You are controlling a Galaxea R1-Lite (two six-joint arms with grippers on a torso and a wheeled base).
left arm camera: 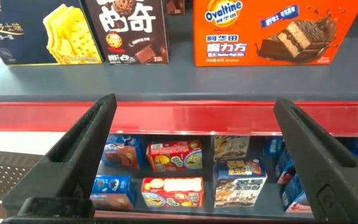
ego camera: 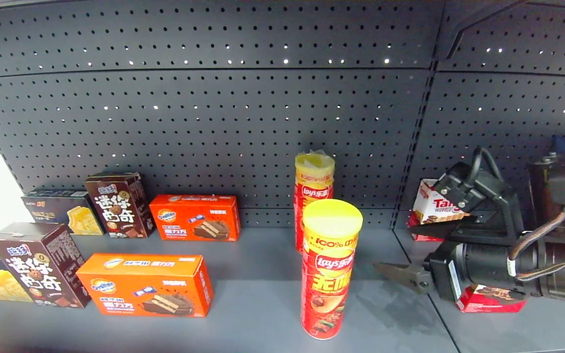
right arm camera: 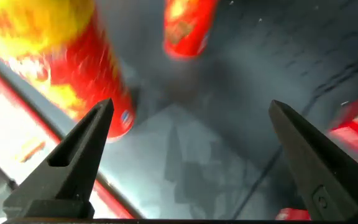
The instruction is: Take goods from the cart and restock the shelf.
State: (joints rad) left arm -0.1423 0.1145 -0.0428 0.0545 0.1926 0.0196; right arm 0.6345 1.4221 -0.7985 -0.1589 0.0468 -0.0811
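Observation:
Two red chip cans with yellow lids stand upright on the grey shelf [ego camera: 263, 294], the front can [ego camera: 330, 267] ahead of the back can [ego camera: 313, 189]. My right gripper [ego camera: 400, 250] hovers open and empty just to the right of the front can, apart from it. The right wrist view has both cans, front [right arm camera: 61, 56] and back [right arm camera: 188, 25], beyond the open right gripper [right arm camera: 191, 106]. My left gripper [left arm camera: 194, 99] is open and empty in front of the shelf's red front edge [left arm camera: 185, 118].
Orange boxes [ego camera: 147, 284] [ego camera: 195, 217], brown boxes [ego camera: 42, 264] [ego camera: 119, 203] and a dark wafer box [ego camera: 64, 211] fill the shelf's left. A white-red box [ego camera: 432, 203] and a red box [ego camera: 488, 298] lie in the right bay. Small packs [left arm camera: 173, 186] sit on the lower shelf.

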